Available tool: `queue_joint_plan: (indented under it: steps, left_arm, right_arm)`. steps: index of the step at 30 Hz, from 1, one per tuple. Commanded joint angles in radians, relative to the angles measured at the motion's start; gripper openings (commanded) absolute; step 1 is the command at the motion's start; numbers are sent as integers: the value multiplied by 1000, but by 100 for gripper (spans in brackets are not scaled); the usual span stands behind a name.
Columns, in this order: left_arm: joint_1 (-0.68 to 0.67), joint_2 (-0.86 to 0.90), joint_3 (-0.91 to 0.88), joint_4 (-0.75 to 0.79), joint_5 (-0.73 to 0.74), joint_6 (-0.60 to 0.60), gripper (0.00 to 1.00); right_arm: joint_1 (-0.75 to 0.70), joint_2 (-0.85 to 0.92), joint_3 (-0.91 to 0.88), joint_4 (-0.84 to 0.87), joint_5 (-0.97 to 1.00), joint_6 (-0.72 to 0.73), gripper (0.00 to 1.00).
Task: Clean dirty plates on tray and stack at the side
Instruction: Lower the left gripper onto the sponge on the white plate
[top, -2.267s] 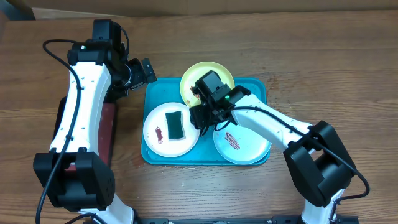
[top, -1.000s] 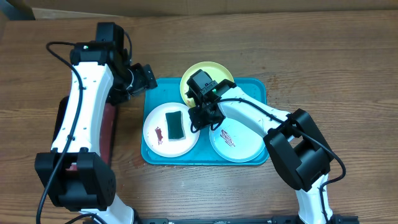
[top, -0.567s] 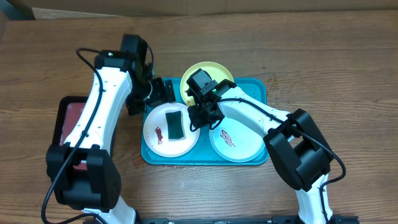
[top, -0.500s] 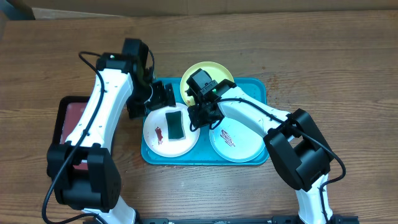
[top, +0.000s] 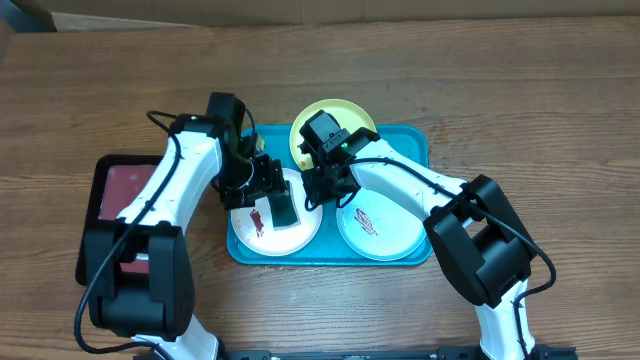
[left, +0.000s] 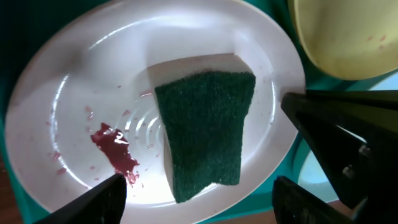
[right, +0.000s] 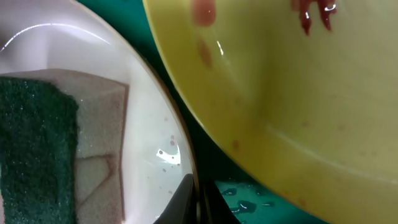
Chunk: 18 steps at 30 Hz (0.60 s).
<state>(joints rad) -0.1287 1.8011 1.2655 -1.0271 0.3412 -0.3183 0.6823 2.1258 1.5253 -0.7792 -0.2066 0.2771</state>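
Observation:
On the turquoise tray (top: 405, 150) lie three plates. The white plate (top: 250, 235) at the left carries a green sponge (top: 286, 209) and a red smear (top: 258, 222). My left gripper (top: 270, 188) hovers open over it, with its fingertips (left: 99, 202) wide on either side of the sponge (left: 205, 130). My right gripper (top: 314, 190) is shut on the white plate's right rim (right: 186, 168). The yellow-green plate (top: 340, 112) sits at the back and leans over the tray's rim. The mint plate (top: 385, 228) at the right shows a reddish smear.
A dark red tray with a black rim (top: 120, 190) lies left of the turquoise tray, partly under my left arm. Bare wooden table (top: 500, 80) surrounds both trays. The right arm's black gripper body (left: 348, 137) crowds the white plate's right side.
My left arm has swung from beside the tray to over the white plate and sponge. My right gripper has closed on the white plate's rim and stayed in place.

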Motion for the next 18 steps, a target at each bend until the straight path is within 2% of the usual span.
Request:
queue_joint_plan:
  steps: [1,5,10,18]
  left_arm:
    - [-28,10,-39,42,13,-44,75]
    - [-53,10,-74,114,10,-77,73]
    - [-80,10,-79,140,-38,-134,64]
    - [-89,10,-79,142,-148,-177,63]
  right_arm:
    - [5,14,19,6,14,35,4]
    - [5,14,19,6,11,45,4]
    - [5,14,19,-1,11,45,4]
    - [5,14,19,-6,11,45,4]
